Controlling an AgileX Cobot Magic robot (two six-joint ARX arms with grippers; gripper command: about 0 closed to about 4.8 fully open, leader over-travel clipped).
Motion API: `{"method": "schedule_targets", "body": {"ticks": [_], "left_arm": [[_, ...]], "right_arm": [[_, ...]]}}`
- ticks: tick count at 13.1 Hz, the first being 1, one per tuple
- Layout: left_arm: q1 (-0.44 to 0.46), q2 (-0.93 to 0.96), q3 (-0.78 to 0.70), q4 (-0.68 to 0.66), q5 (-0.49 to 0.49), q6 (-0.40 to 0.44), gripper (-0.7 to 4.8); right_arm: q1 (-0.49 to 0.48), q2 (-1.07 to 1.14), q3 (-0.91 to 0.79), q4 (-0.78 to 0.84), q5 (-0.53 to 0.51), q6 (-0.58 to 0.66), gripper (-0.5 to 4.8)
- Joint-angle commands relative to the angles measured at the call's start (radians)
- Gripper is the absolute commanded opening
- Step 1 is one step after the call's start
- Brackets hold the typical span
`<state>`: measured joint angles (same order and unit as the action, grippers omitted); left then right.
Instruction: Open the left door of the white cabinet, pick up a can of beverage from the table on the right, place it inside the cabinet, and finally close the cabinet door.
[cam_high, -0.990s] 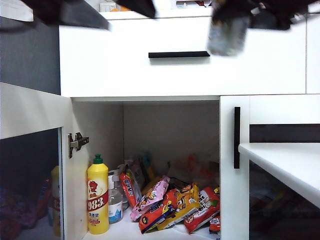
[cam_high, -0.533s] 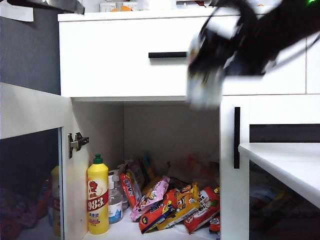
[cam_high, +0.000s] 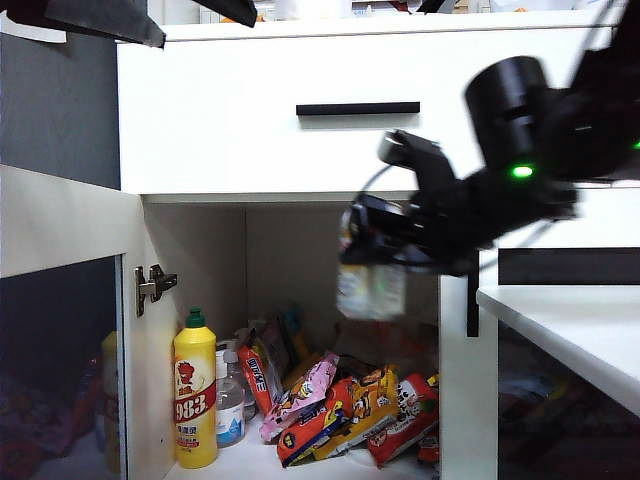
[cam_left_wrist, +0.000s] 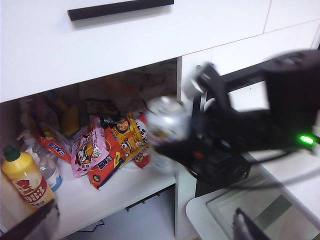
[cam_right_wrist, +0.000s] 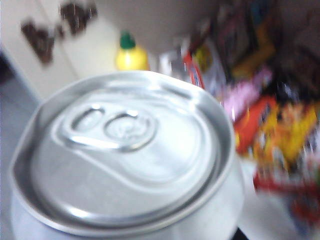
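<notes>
Since one second ago the right gripper (cam_high: 372, 268) has come down from the upper edge of the exterior view, past the drawer front, and now hangs in front of the open compartment of the white cabinet (cam_high: 250, 130). Its jaws are closed on the can of beverage (cam_high: 370, 291), which hangs upright below them, blurred, above the heap of snack packets (cam_high: 345, 405) on the cabinet floor and not touching them. In the right wrist view the silver top of the can (cam_right_wrist: 127, 150) with its pull tab fills most of the picture.

The left door (cam_high: 62, 225) stands swung open on the left side of the exterior view. A yellow bottle with green cap (cam_high: 195, 395) stands upright at the left of the compartment, beside a small clear bottle (cam_high: 230, 400).

The left gripper (cam_left_wrist: 145, 227) is well apart from the can; its jaws are spread wide with nothing between them, the two fingertips (cam_left_wrist: 30, 225) near opposite lower corners of the left wrist view. The desk (cam_high: 575, 320) is on the right.
</notes>
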<state>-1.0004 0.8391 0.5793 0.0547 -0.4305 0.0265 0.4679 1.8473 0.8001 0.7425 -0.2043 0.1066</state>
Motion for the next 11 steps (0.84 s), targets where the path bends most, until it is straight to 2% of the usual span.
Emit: {"method": "schedule_targets", "body": {"ticks": [1, 3, 7, 11], "left_arm": [[0.000, -0.002, -0.001, 0.004, -0.003, 0.000, 4.79], [0.001, -0.001, -0.001, -0.004, -0.004, 0.000, 4.79], [0.014, -0.002, -0.001, -0.030, -0.004, 0.000, 4.79], [0.022, -0.050, -0.001, -0.068, -0.016, 0.002, 4.79]], "right_arm": [[0.012, 0.084, 0.142, 0.016, -0.028, 0.006, 1.56], [0.038, 0.169, 0.249, -0.038, -0.034, 0.006, 1.56], [0.089, 0.295, 0.380, -0.069, -0.035, 0.010, 1.56], [0.100, 0.355, 0.468, -0.069, -0.030, 0.032, 1.56]]}}
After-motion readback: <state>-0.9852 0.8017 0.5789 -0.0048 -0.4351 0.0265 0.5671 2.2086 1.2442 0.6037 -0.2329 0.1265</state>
